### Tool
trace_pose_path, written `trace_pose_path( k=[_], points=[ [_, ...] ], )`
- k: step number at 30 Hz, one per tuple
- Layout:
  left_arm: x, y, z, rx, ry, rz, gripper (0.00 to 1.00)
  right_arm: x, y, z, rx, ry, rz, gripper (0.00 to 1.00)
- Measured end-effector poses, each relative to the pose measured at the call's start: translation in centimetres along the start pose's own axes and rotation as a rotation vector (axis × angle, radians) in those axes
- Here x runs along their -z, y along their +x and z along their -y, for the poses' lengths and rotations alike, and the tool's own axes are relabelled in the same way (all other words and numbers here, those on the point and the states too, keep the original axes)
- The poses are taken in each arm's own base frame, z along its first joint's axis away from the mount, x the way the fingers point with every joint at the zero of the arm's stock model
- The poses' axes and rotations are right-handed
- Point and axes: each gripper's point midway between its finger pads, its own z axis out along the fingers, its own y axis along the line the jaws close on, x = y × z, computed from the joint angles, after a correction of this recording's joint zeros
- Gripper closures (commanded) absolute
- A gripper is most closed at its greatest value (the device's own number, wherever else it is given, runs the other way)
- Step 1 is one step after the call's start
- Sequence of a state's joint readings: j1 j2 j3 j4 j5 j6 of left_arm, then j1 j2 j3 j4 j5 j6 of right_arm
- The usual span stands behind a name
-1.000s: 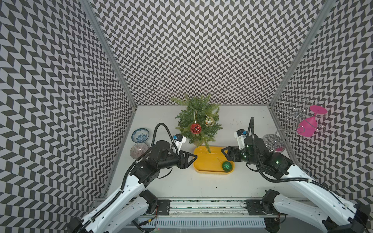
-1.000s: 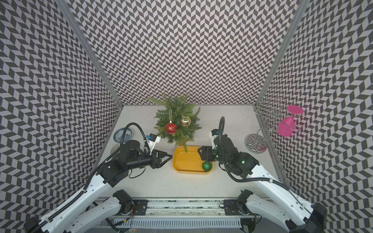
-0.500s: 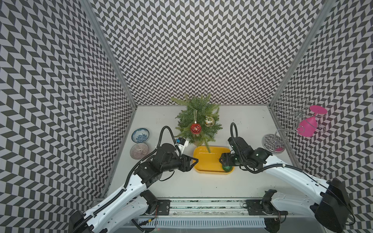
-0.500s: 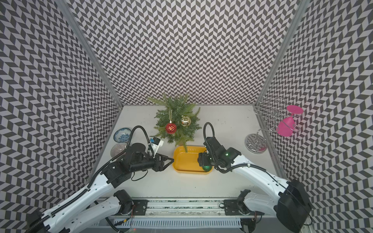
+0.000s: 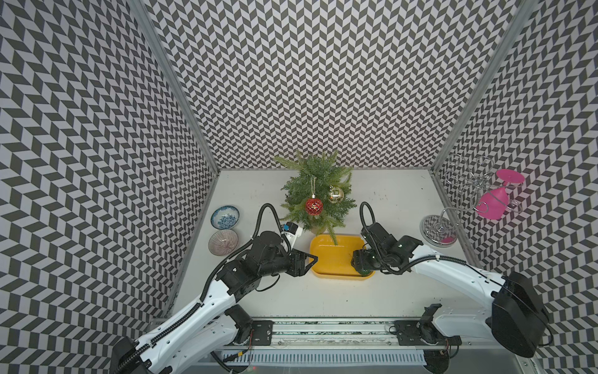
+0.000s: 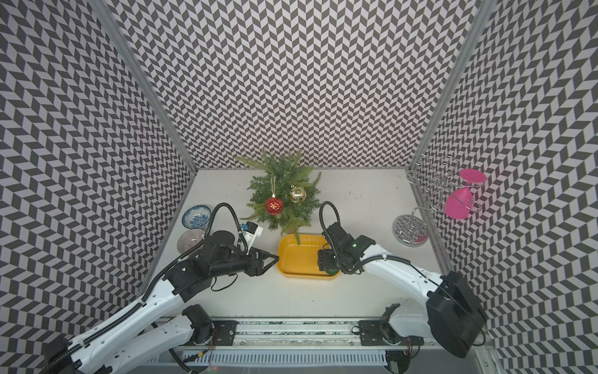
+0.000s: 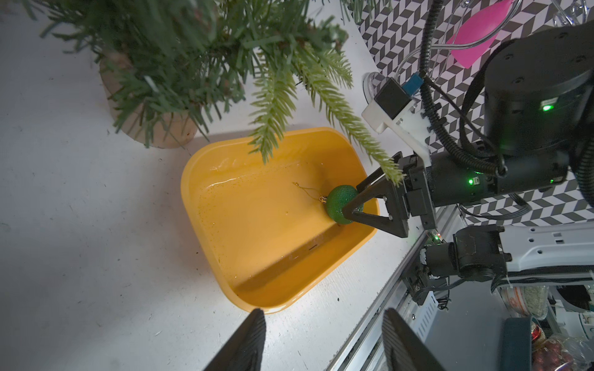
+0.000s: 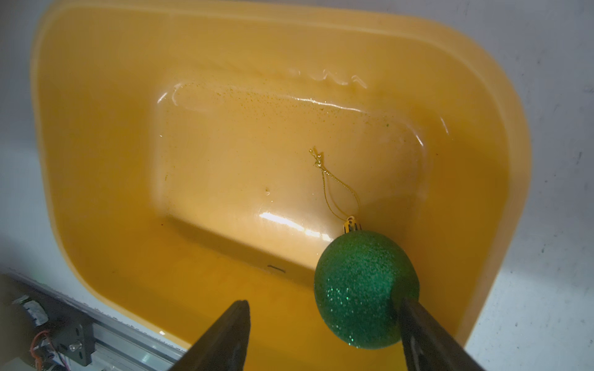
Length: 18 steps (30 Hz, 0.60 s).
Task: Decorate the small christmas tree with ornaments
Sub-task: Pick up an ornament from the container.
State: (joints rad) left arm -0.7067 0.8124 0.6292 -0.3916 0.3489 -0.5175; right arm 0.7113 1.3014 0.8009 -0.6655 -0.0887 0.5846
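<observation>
Right wrist view: the right end effector [image 8: 319, 302] stands part-open inside the shallow yellow plastic tray [image 8: 96, 128], one finger touching the glittery green bauble [image 8: 366, 289] at lower right, the other apart. A second ago it hovered above the tray's right rim. In a top view the small green artificial christmas tree [image 5: 318, 181], upper centre on the white surface [image 5: 388, 200], keeps its faceted red bauble [image 5: 314, 206] and shiny gold bauble [image 5: 336, 194]. The left end effector [image 7: 323, 313] stays beside the tray, fingers apart, empty.
</observation>
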Motion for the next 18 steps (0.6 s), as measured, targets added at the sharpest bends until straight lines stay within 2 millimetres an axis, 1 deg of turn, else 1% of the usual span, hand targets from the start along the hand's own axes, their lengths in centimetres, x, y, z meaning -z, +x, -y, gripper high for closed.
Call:
trace_pose_path(
  k=[7,12,18],
  points=[
    [-0.4,0.3,-0.4,0.006,-0.013,-0.014,0.40,-0.6,-0.2,-1.2,0.013,-0.050,-0.007,0.27],
    [-0.5,0.3,-0.5,0.007,-0.016,-0.015,0.40,-1.5,0.1,-0.4,0.031,-0.011,-0.030,0.26],
    [-0.7,0.3,-0.7,0.008,-0.019,-0.017,0.40,-1.9,-0.1,-0.1,0.049,0.017,-0.031,0.25]
  ],
)
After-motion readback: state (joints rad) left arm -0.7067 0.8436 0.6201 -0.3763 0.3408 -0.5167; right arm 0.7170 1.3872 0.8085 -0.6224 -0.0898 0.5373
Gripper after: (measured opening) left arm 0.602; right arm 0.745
